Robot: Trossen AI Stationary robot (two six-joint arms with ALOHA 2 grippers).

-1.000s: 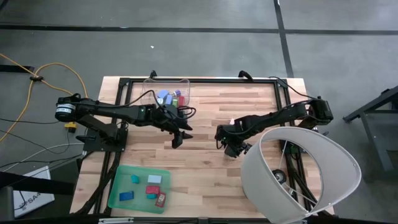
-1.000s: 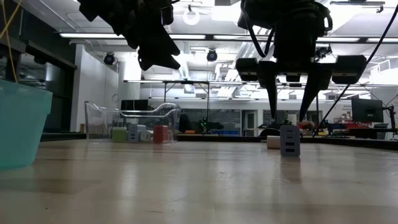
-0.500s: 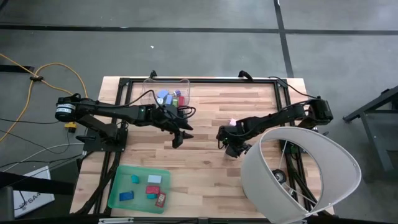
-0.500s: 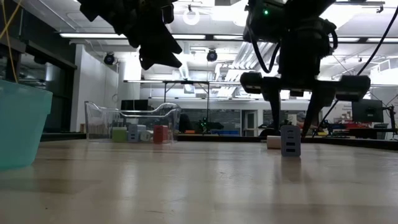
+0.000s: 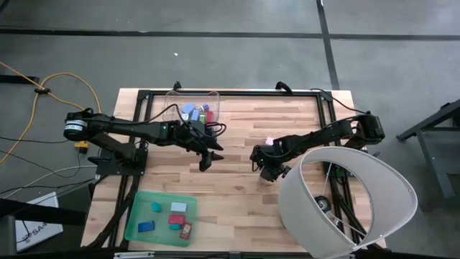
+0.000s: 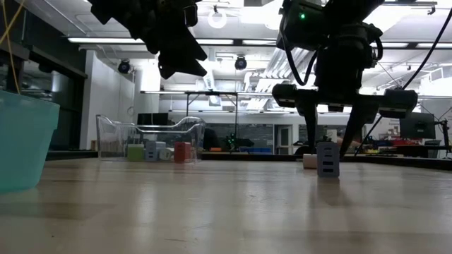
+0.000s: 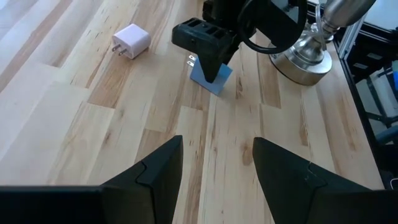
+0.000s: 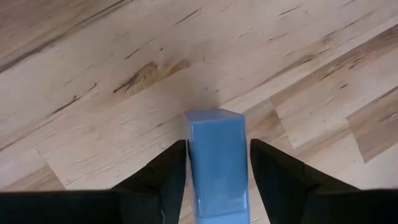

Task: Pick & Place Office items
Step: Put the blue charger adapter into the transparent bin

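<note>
A small blue block [image 8: 216,155] stands upright on the wooden table [image 5: 237,191], right of centre; it also shows in the low view [image 6: 328,159]. My right gripper [image 8: 216,186] points down over it, open, one finger close on each side of the block. My left gripper [image 7: 217,168] hangs open above the table's middle [image 5: 208,160] with nothing between its fingers. A white plug piece [image 7: 130,42] lies on the table just beyond the blue block. My right gripper comes at the blue block from above, a finger [image 8: 168,177] close beside each of its two side faces. I cannot tell whether the fingers touch it. The block stands on the table.
A clear bin [image 5: 192,108] with several small items stands at the far edge. A green tray [image 5: 159,216] with several items lies near the front left. A white lampshade [image 5: 345,201] covers the front right corner, and its silver base [image 7: 311,56] stands to the front right of my right gripper.
My right gripper has sunk straight down over the blue block, so that its fingertips now stand beside the block instead of above it. The block has stayed where it was.
</note>
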